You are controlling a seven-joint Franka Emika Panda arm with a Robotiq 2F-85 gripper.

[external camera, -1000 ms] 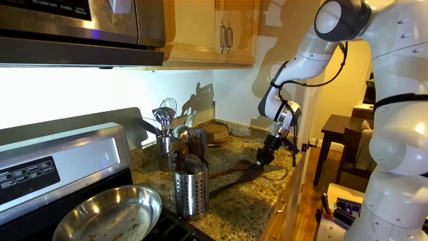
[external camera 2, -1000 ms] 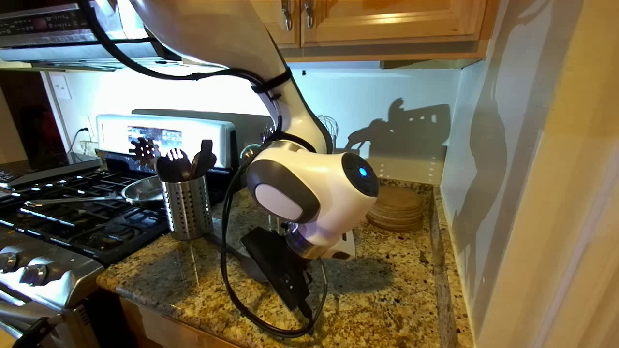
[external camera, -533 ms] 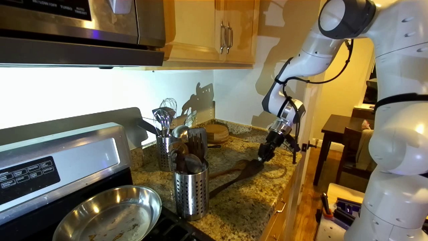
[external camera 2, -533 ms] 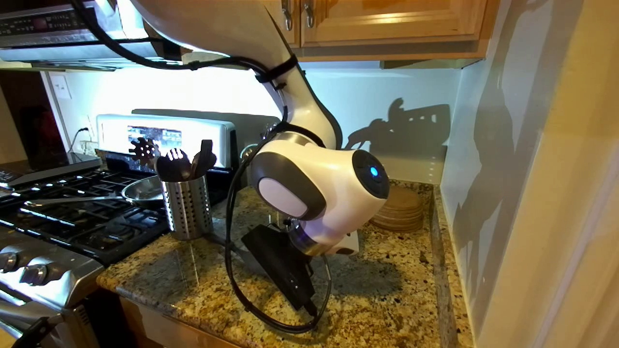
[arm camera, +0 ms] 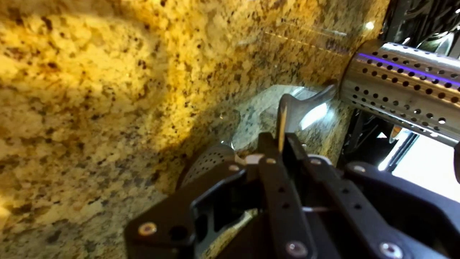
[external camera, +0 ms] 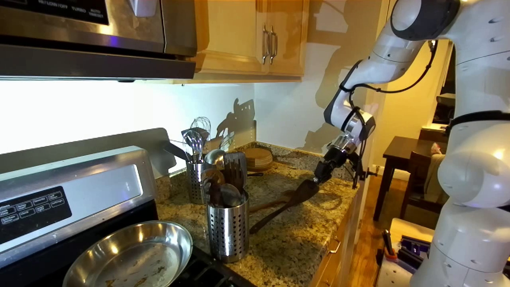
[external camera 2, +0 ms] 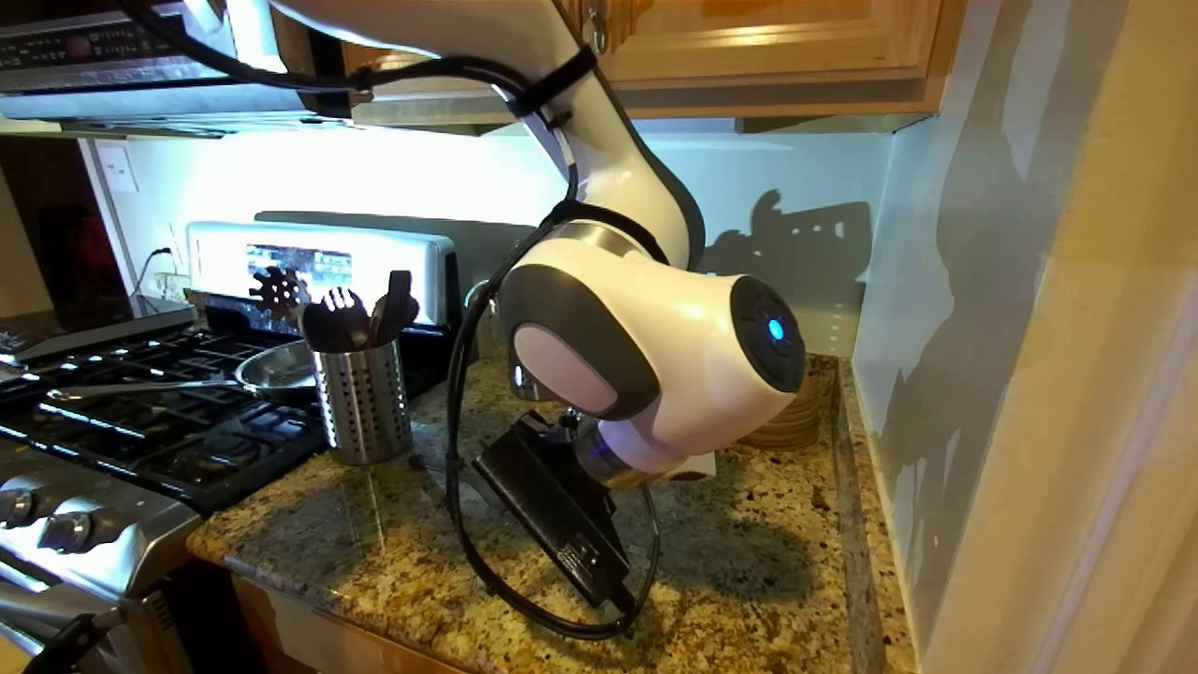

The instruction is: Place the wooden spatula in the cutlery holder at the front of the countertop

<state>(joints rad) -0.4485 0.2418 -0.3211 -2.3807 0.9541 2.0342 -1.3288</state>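
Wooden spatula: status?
End effector shut on wooden spatula by its head. Tilted, handle end low, outside cutlery holder. Utensils already inside might crowd entry.

White glare at the back, warm light on the bench [arm camera: 90, 90].
In both exterior views the back wall [external camera: 99, 103] washes out to white, with utensil-shaped shadows [external camera: 241, 115] across it. In the wrist view, yellow patches alternate with shadow, a violet streak gleams on the cutlery holder [arm camera: 399, 84], and the lower left looks soft.
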